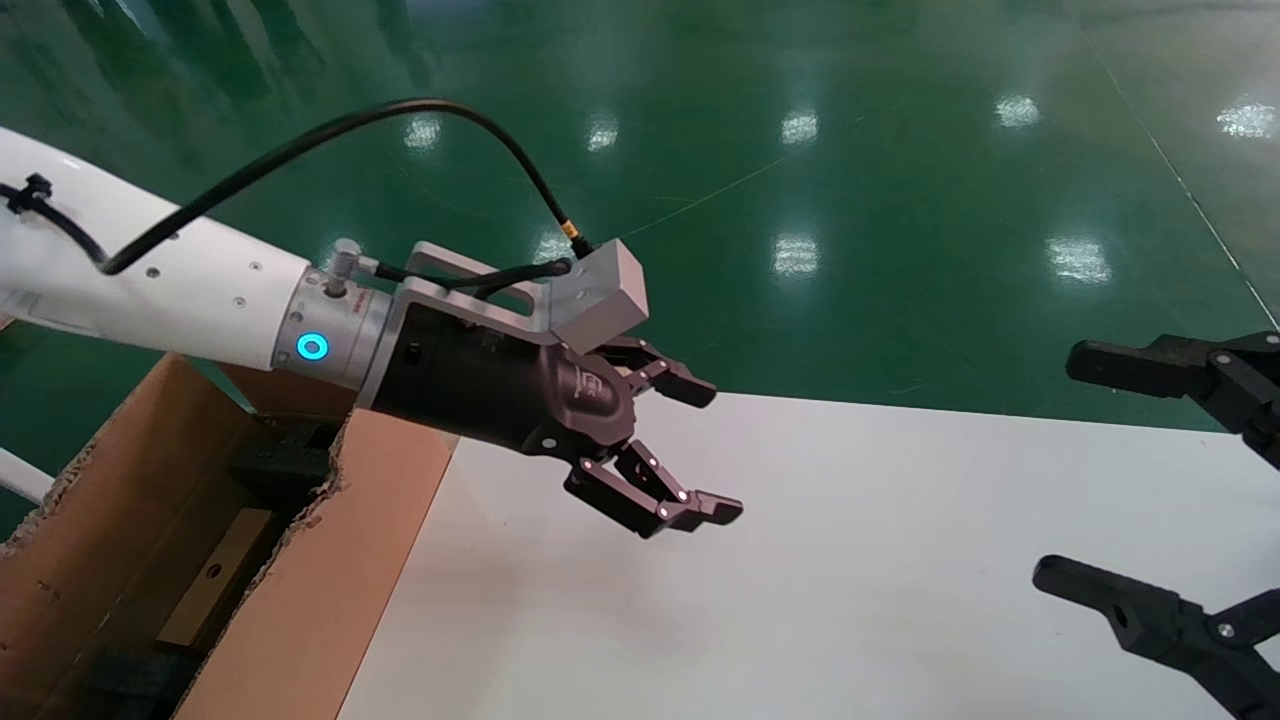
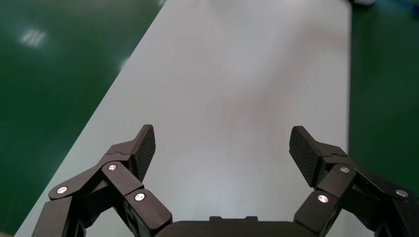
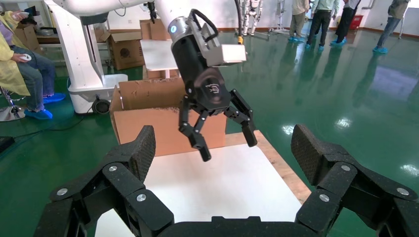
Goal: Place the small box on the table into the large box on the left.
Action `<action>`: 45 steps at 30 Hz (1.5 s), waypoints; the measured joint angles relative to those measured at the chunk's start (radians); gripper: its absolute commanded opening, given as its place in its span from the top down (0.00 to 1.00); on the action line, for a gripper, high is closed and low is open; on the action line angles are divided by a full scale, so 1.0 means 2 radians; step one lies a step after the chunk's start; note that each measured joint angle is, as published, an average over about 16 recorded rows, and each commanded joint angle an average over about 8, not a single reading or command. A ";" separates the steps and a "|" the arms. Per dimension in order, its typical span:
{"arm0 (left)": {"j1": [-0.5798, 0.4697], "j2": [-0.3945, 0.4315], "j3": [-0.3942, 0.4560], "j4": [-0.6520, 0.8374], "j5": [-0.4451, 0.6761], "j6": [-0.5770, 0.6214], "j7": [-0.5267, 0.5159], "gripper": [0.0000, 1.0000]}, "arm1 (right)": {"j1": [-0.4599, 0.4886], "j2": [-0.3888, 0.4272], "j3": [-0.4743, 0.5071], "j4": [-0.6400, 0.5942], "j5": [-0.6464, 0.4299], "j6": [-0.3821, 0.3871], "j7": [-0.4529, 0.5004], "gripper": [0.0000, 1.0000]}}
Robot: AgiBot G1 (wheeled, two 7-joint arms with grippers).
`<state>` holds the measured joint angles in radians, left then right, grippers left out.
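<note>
Right gripper (image 1: 1150, 480) fingers spread, left gripper (image 1: 705, 450) likewise empty above table (image 1: 900, 560), small box (image 1: 215, 575) inside large box (image 1: 330, 590).

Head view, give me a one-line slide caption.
Open left end effector hovers over the table; small box lies inside the large box.

- A glossy green floor (image 1: 900, 180) is reflecting ceiling lights all around the work area.
- A seated person in a yellow coat (image 3: 20, 64) is sitting at the edge of the room, wearing blue shoe covers.
- Several people (image 3: 316, 19) are standing far off across the hall.
- A second, smaller cardboard carton (image 3: 126, 47) with a dark round hole is sitting in the background near a white machine base (image 3: 86, 74).
- A wooden board (image 3: 284, 170) is showing as a light-brown strip along one side of the white surface.
</note>
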<state>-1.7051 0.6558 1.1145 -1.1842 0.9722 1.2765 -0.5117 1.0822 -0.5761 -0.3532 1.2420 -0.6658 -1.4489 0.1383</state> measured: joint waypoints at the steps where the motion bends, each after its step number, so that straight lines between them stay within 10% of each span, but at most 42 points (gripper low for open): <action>1: 0.010 -0.001 -0.014 -0.002 -0.004 0.004 0.005 0.00 | 0.000 0.000 0.000 0.000 0.000 0.000 0.000 0.00; 30: 0.298 -0.021 -0.395 -0.047 -0.114 0.103 0.151 0.00 | 0.000 0.000 0.000 0.000 0.000 0.000 0.000 0.00; 45: 0.329 -0.023 -0.437 -0.052 -0.127 0.114 0.165 0.00 | 0.000 0.000 0.000 0.000 0.000 0.000 0.000 0.00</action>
<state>-1.0473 0.6092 0.2410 -1.2880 0.7187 1.5047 -0.1807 1.0820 -0.5760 -0.3531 1.2417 -0.6656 -1.4485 0.1382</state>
